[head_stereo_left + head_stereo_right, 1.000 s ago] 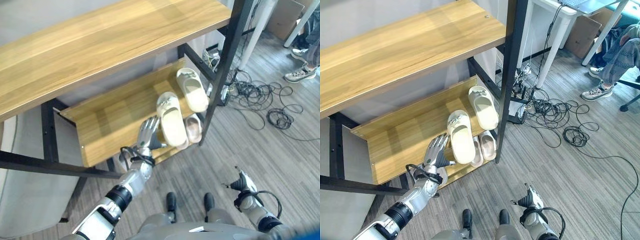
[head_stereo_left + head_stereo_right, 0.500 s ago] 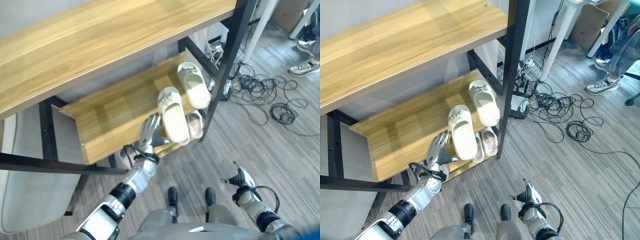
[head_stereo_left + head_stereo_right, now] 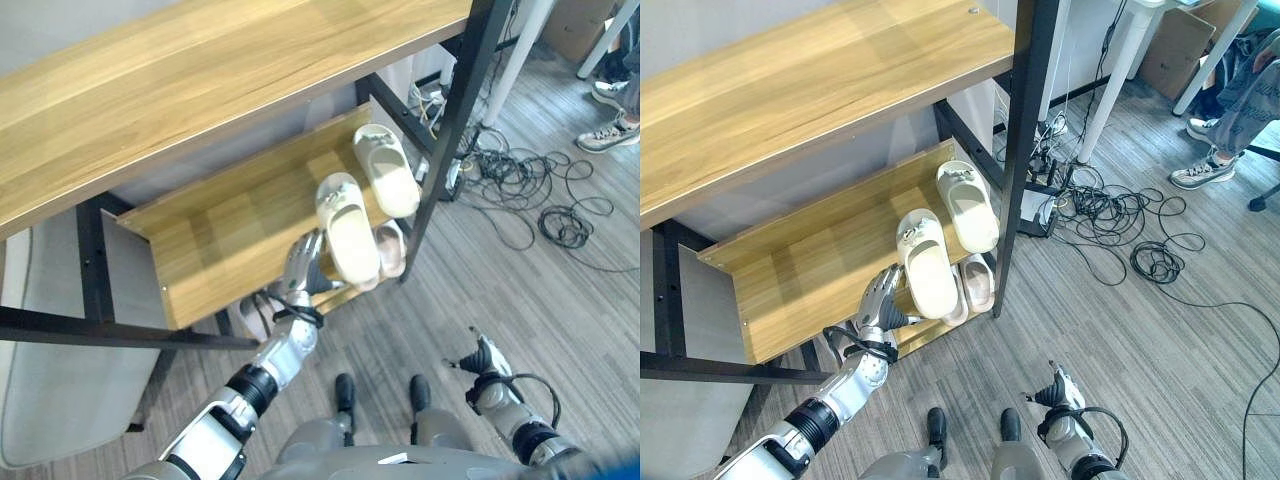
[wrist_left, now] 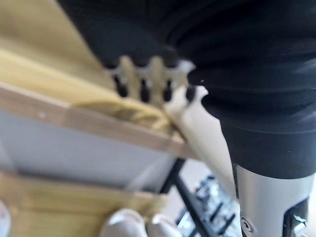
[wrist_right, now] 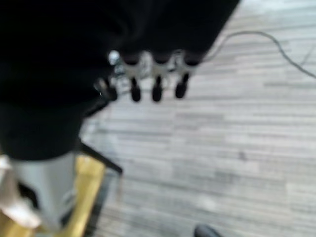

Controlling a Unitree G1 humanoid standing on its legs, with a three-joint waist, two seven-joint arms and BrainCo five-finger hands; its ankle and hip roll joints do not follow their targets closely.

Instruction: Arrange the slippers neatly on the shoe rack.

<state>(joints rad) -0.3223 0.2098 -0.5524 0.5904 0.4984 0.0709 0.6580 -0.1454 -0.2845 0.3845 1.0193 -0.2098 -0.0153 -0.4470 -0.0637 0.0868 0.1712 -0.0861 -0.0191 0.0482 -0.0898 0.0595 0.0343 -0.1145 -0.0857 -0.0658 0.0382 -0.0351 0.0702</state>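
Two cream slippers lie on the rack's middle shelf (image 3: 220,245). The far one (image 3: 386,171) rests flat near the right post. The near one (image 3: 346,226) hangs over the shelf's front edge. My left hand (image 3: 301,268) is open, its straight fingers (image 4: 143,81) pressed against the heel side of this near slipper (image 4: 202,131). A pink pair (image 3: 388,251) sits on the lowest shelf beneath it. Low over the floor, my right hand (image 3: 481,357) hangs open with its fingers (image 5: 155,74) relaxed.
A wide wooden top shelf (image 3: 200,90) overhangs the middle one. The black post (image 3: 450,130) stands right beside the slippers. Tangled cables (image 3: 520,190) lie on the floor at the right, and a person's shoes (image 3: 606,137) show at the far right.
My left hand has edged up closer against the near slipper's heel. The slipper has shifted only slightly. The right hand stays low, and the camera has moved a little.
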